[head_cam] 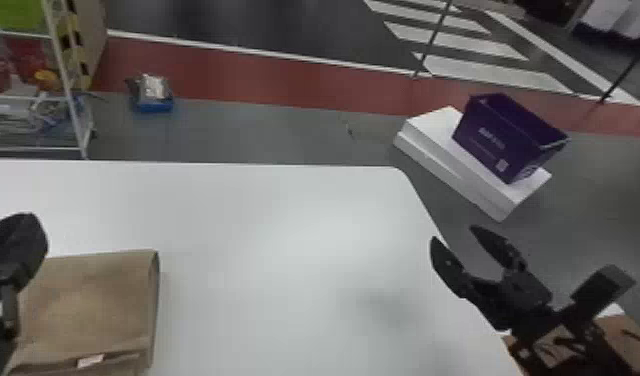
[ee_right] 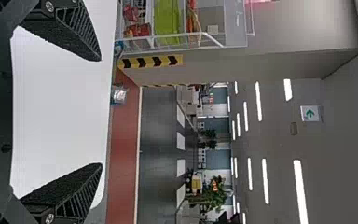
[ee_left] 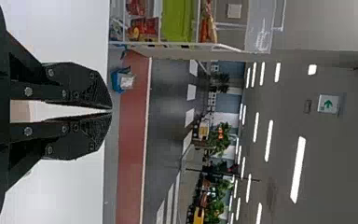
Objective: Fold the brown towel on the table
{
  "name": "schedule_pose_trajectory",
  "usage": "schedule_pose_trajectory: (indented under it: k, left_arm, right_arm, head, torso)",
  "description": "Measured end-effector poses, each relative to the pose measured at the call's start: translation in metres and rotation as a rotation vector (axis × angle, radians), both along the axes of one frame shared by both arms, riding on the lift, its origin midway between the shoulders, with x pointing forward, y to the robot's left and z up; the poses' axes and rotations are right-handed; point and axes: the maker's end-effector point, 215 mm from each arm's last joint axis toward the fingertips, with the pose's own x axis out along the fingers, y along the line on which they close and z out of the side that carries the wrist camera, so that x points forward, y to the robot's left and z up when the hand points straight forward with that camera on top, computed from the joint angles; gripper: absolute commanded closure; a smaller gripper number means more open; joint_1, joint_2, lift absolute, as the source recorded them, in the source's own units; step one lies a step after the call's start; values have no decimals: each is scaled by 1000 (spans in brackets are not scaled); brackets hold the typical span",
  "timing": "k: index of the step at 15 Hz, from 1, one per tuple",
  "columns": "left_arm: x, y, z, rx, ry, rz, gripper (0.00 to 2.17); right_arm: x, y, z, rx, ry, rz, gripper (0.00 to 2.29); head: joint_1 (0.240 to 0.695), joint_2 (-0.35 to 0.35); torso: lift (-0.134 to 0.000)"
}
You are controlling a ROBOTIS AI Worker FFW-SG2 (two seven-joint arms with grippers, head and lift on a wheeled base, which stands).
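The brown towel [head_cam: 91, 300] lies folded into a flat, roughly square bundle at the left of the white table, a small white label near its lower edge. My left gripper [head_cam: 34, 225] is at the head view's left edge, above the towel's left side and partly covering it. In the left wrist view, the tips of my left gripper [ee_left: 111, 111] meet, with nothing seen held between them. Over the table's right edge, away from the towel, my right gripper [head_cam: 451, 235] stands open and holds nothing; its fingers are wide apart at my right gripper [ee_right: 100, 112] in the right wrist view.
The white table [head_cam: 284, 225] stretches between the towel and the right arm. Beyond its right edge, a purple bin [head_cam: 499, 140] sits on white boxes [head_cam: 454, 165] on the floor. A wire rack [head_cam: 69, 100] stands behind the table at the left, with a blue item [head_cam: 154, 102] on the floor nearby.
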Motion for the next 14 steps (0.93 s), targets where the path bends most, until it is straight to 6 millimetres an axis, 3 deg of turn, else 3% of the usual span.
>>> schedule_pose_trajectory:
  k: [4,7,10,14]
  left_arm:
    - [-13,59,26,78,-125,57,-1]
    - [-29,76,42,127,-191,38,-1]
    - [-37,74,36,150,-202,25,-1]
    - [-41,40,9,129,-126,-33,12]
  right_arm:
    - [6,67,14,21,-26,14,110]
    - [0,106,20,27,-35,13,113]
    - [-5,138,13,32,-16,4,113]
    - [-8,179,2,12,11,-11,117]
  head:
    - [695,-96]
    - [695,-25]
    - [695,29]
    - [695,41]
  torso:
    - [-124]
    - [-124]
    - [-124]
    - [-124]
